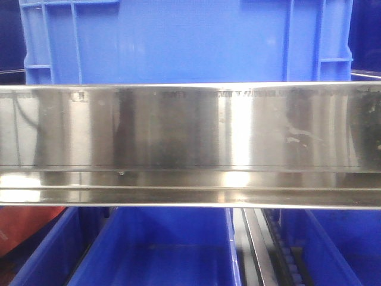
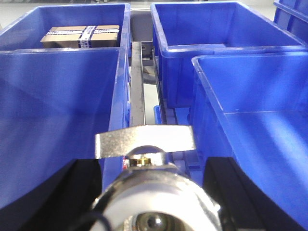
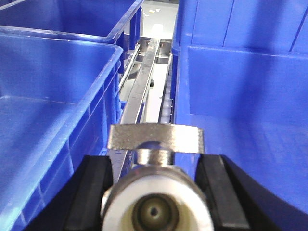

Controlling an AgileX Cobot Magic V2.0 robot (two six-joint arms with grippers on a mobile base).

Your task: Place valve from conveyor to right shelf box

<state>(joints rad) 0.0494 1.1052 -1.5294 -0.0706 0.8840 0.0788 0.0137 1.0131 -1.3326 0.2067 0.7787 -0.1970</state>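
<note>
While poised above the rail (image 2: 137, 82), left gripper (image 2: 153, 180) clamps a valve (image 2: 154, 202), right gripper (image 3: 154, 168) a second valve (image 3: 155, 192) (rigid metal, likely heavy, slick); hold across round body, not handle.

Tight on the lens here, the left-hand valve (image 2: 154, 204) in the left pincer (image 2: 149, 163) is a soft blur cropped by the bottom edge, the right-hand valve (image 3: 154, 192) in the right pincer (image 3: 154, 159) likewise, the label on the cardboard box (image 2: 79, 36) far ahead-left of the left pincer is unreadable, and the shelf rail (image 1: 190, 131) masks the blue crate (image 1: 178, 42) at its base.
</note>
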